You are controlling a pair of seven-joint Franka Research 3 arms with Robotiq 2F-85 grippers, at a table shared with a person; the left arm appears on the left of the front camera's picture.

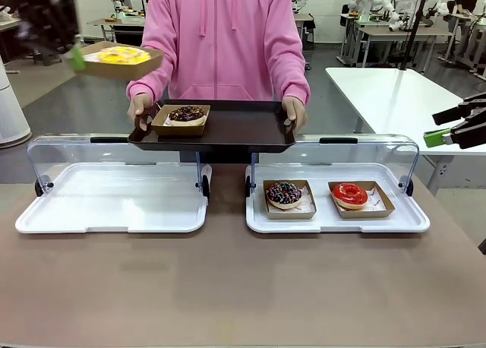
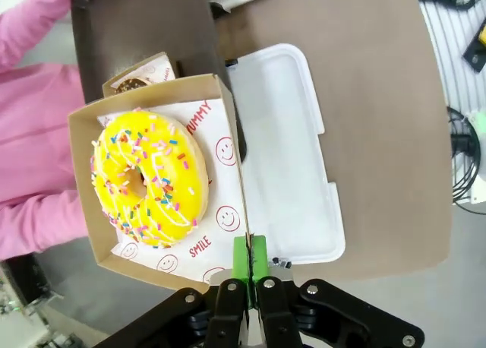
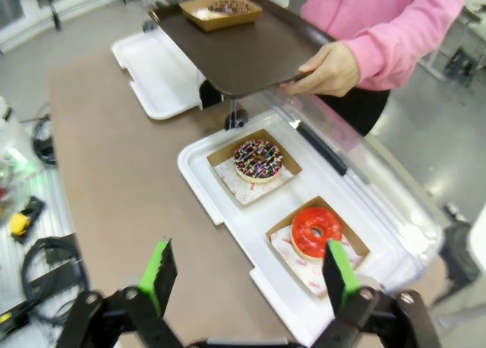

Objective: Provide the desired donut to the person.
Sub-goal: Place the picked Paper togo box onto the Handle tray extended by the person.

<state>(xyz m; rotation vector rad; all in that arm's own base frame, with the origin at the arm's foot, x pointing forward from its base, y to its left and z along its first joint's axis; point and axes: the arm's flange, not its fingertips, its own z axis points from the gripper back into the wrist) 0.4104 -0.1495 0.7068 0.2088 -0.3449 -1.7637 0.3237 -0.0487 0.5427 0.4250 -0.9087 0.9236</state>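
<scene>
My left gripper [image 1: 76, 57] is shut on the rim of a cardboard tray [image 1: 135, 65] that carries a yellow sprinkled donut [image 1: 124, 55], lifted high at the far left beside the person [image 1: 224, 36] in pink. In the left wrist view the green pads [image 2: 250, 258] pinch the cardboard tray's edge [image 2: 232, 147] next to the yellow donut [image 2: 148, 179]. The person holds a dark serving tray [image 1: 243, 131] with a chocolate donut [image 1: 187, 114] in its box. My right gripper [image 1: 440, 129] hangs open at the right edge, to the right of a chocolate sprinkled donut [image 3: 257, 159] and a red glazed donut [image 3: 317, 232].
Two white display trays with raised clear lids sit on the brown table: the left tray [image 1: 112, 204] is bare, the right tray [image 1: 334, 220] holds the two boxed donuts [image 1: 284, 194] [image 1: 350, 194]. A white table [image 1: 395, 90] stands behind at right.
</scene>
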